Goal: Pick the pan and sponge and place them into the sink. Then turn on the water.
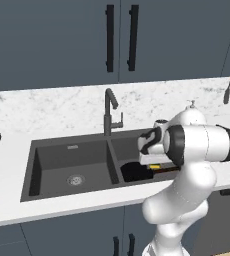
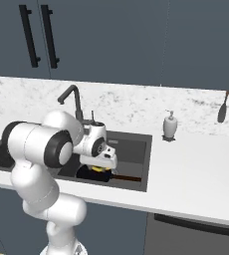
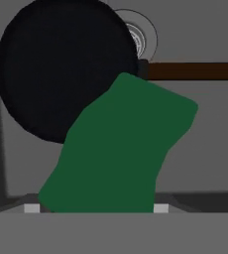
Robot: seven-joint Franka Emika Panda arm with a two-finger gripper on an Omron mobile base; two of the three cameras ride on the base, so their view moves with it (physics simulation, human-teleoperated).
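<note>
From my remote station: tool is clamped on the sponge, one finger tip showing at each lower corner of it in the hand view, jaws held apart by its width. Sponge's green face is toward the hand cam and sits tilted; in the left base view a sliver of its yellow layer shows under the wrist, same in the right base view. Tool hangs low over the right basin of the sink, w/ sponge directly above the pan. Can't tell whether sponge touches pan or is just above it. Pan lies flat on the right basin floor, close to the centre divider, handle running away from the divider toward the basin's far side; round drain partly covered by pan rim. Left basin holds its own drain. Faucet stands behind the divider, on the worktop. Soap dispenser stands on the worktop right of the sink. Utensils hang on the back wall far right. Dark cabinets above.
</note>
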